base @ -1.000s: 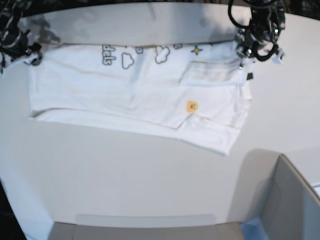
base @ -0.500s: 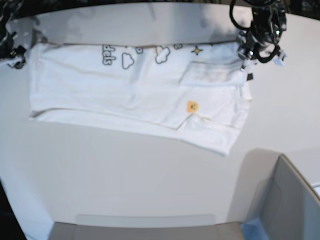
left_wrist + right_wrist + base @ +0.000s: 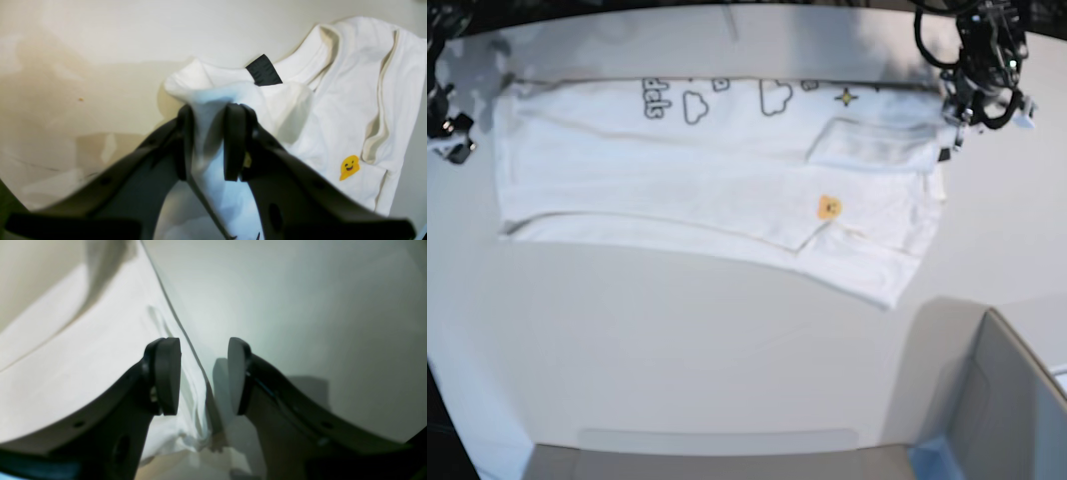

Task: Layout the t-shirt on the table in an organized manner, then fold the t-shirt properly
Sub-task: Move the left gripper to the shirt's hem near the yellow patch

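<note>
the t-shirt (image 3: 707,180) lies folded lengthwise on the white worktop (image 3: 727,340). the left hand (image 3: 208,143) pinches a bunch of cloth near the black tag (image 3: 264,70). the right hand (image 3: 204,376) is spread, holding nothing, over the shirt's edge.

right pincer (image 3: 449,128) half cut off at base view's left edge, shirt print (image 3: 659,100) lettering partly folded under, some letters showing but unreadable

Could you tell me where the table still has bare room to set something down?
The widest bare stretch of the table lies between the t-shirt and the near edge, left of the grey box. A narrower strip runs behind the shirt. It is crowded by the left gripper, which pinches the shirt near its black tag.
</note>
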Tool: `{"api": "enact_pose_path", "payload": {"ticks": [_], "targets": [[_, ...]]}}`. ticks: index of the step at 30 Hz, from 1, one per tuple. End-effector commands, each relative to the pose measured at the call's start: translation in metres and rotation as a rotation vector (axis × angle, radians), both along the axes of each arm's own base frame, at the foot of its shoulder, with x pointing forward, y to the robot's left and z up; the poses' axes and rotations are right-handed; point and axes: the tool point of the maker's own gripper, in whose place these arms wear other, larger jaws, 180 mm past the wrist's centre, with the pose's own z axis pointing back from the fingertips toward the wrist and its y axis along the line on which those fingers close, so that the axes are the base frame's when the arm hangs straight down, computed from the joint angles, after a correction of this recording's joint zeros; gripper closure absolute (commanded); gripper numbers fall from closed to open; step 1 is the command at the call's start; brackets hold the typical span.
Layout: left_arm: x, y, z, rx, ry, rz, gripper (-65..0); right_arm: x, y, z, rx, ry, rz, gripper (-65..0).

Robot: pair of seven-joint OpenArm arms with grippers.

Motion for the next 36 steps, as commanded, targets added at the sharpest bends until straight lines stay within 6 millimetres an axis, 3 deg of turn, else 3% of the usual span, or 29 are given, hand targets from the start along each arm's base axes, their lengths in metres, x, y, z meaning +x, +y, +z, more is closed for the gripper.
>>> {"api": "enact_pose_path", "payload": {"ticks": [1, 3, 6, 10, 14, 19, 22, 29, 33, 36], "targets": [[0.002, 0.002, 0.006, 0.015, -0.012, -0.003, -16.6, 0.006, -0.002, 0.014, -0.032, -0.034, 0.018, -24.2], [0.002, 0.000, 0.005, 0.008, -0.012, -0.002, -16.7, 0.011, 0.004, 0.022, -0.050, -0.057, 0.045, -24.2], [0.002, 0.000, 0.005, 0.008, -0.012, -0.002, -16.7, 0.024, 0.038, 0.024, -0.053, -0.064, 0.156, -23.2], [0.001, 0.000, 0.005, 0.007, -0.011, -0.001, -16.7, 0.036, 0.095, 0.007, 0.004, -0.034, 0.325, -21.2], [0.001, 0.001, 0.005, 0.007, -0.011, 0.002, -16.7, 0.044, 0.130, -0.001, 0.058, -0.044, 0.396, -15.8], [0.001, 0.000, 0.005, 0.006, -0.011, 0.003, -16.4, 0.048, 0.134, -0.002, 0.079, -0.056, 0.383, 0.0], [0.001, 0.000, 0.005, 0.006, -0.011, 0.003, -16.3, 0.048, 0.131, -0.014, 0.090, -0.022, 0.372, 0.0], [0.001, 0.000, 0.005, 0.006, -0.011, 0.003, -11.9, 0.041, 0.125, -0.076, 0.146, 0.155, 0.333, 0.0], [-0.001, 0.001, 0.004, 0.007, -0.006, 0.004, -18.0, 0.037, 0.112, -0.100, 0.187, 0.218, 0.280, 0.0], [-0.002, 0.004, 0.004, 0.012, 0.000, 0.005, -24.8, 0.037, 0.105, -0.103, 0.181, 0.234, 0.269, 0.0]]}}
